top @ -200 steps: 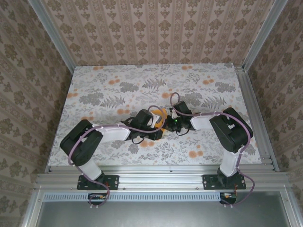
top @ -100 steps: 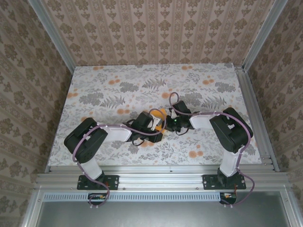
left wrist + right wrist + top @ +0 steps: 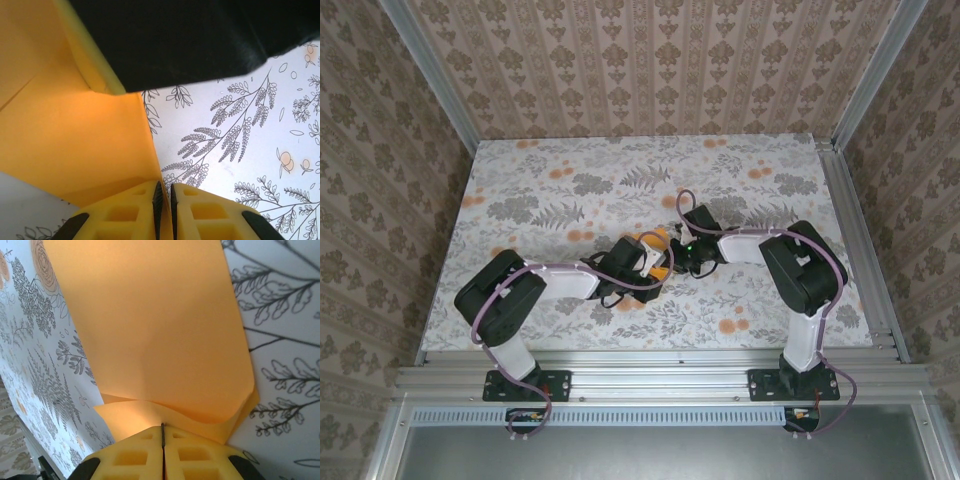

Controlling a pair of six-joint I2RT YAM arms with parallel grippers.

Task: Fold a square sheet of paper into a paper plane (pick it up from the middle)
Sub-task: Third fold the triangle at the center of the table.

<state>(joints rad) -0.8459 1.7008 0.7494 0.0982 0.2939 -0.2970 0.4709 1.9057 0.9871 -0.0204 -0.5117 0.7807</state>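
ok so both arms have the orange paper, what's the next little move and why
Probably press the orange paper flat against the table to set the fold: the left gripper and right gripper each have jaws shut on an edge, and the layers by the right one bulge loosely.

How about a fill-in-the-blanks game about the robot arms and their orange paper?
1. The paper is plain ____ in colour.
2. The right tool is ____ on the paper's edge.
3. The left tool pinches the same sheet, so it is held by ____ tools.
4. From above, the arms meet near the ____ of the table.

Missing words: orange; shut; two; middle.
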